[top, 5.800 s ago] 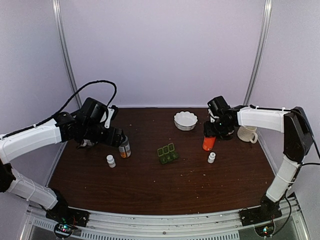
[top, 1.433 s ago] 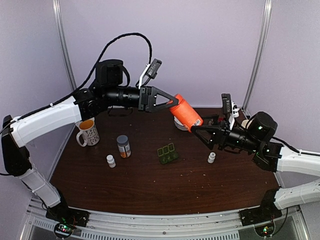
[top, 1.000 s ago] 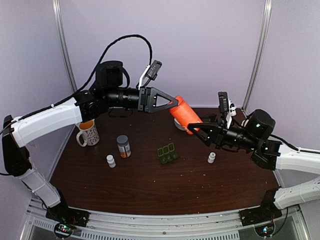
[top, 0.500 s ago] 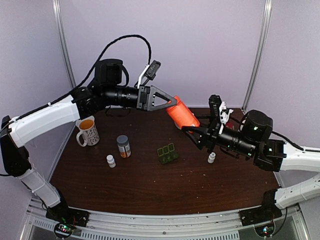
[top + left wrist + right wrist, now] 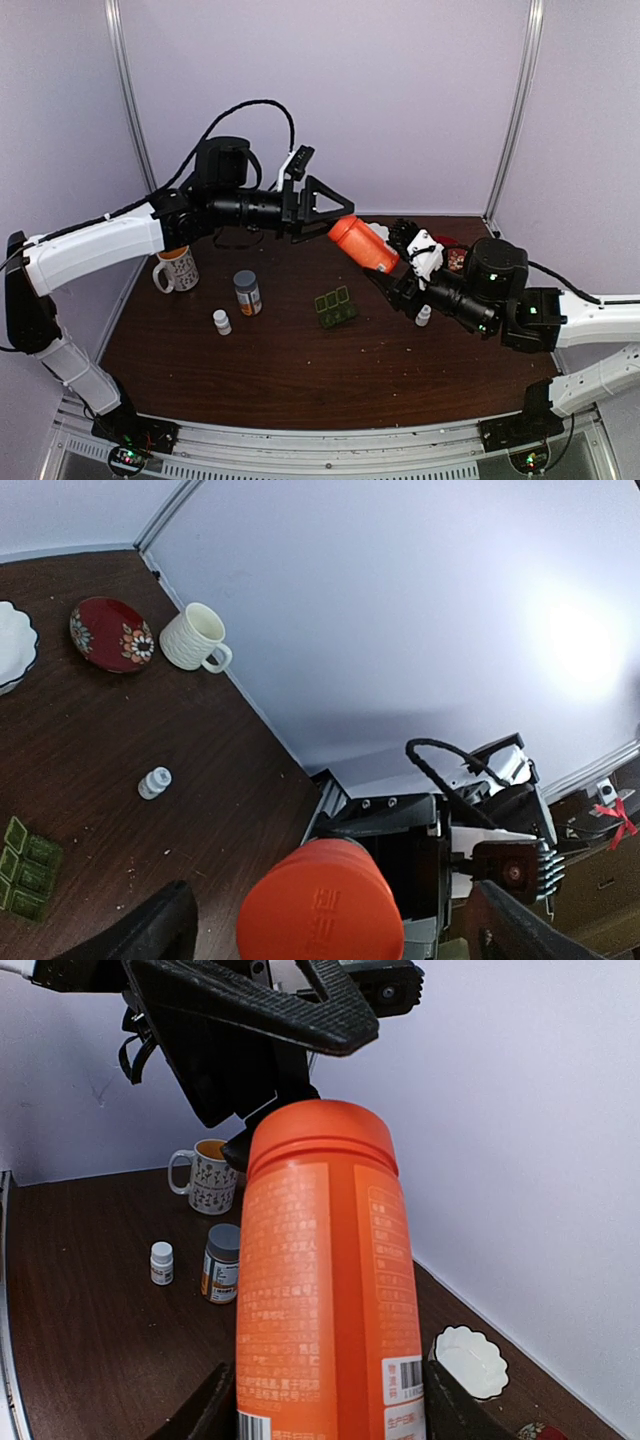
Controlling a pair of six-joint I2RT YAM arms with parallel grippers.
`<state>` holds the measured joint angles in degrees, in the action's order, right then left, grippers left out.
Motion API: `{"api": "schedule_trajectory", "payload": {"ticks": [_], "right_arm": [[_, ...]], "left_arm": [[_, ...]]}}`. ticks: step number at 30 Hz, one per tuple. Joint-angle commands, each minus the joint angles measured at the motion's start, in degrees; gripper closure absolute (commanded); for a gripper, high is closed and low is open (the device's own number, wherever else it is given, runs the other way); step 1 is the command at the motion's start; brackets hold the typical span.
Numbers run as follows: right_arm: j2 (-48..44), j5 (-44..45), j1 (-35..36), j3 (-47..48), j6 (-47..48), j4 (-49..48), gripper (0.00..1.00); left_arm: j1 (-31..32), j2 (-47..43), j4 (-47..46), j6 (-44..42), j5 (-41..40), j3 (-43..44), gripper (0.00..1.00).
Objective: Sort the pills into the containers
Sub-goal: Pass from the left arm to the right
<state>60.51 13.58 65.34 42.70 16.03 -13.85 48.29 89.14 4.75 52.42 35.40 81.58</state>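
Top external view: the left end effector (image 5: 338, 210) gapes wide and empty around the cap of a tall orange plastic bottle (image 5: 363, 243), which the right end effector (image 5: 396, 268) grips by its base above the dark wooden bench (image 5: 300, 380). One dark-green three-cell pill box (image 5: 335, 306) lies mid-bench, pills too small to see, among one grey-capped bottle (image 5: 247, 293), two small white bottles (image 5: 221, 321) (image 5: 424, 316), two mugs (image 5: 176, 268) (image 5: 195, 638), one red saucer (image 5: 110, 635) and one white scalloped bowl (image 5: 12, 645) half hidden behind the orange bottle
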Motion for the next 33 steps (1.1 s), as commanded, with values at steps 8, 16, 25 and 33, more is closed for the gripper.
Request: {"api": "schedule_trajectory", "payload": {"ticks": [8, 16, 25, 33], "right_arm": [[-1.7, -22.4, -5.3, 1.0, -13.2, 2.3, 0.77], [0.7, -40.6, -9.6, 3.8, -21.0, 3.0, 0.77], [3.3, -49.0, -10.1, 6.8, -20.9, 6.8, 0.77], [5.4, -50.3, -10.1, 7.9, -20.9, 6.4, 0.78]], "left_arm": [[-3.2, -10.5, -5.2, -33.9, 2.4, -4.0, 0.02], [-3.2, -15.1, 5.2, -74.2, 13.0, -8.3, 0.04], [-2.9, -16.2, 14.9, -101.5, 15.9, -10.8, 0.08], [-0.8, -13.6, 19.4, -103.9, 12.7, -8.1, 0.19]]}}
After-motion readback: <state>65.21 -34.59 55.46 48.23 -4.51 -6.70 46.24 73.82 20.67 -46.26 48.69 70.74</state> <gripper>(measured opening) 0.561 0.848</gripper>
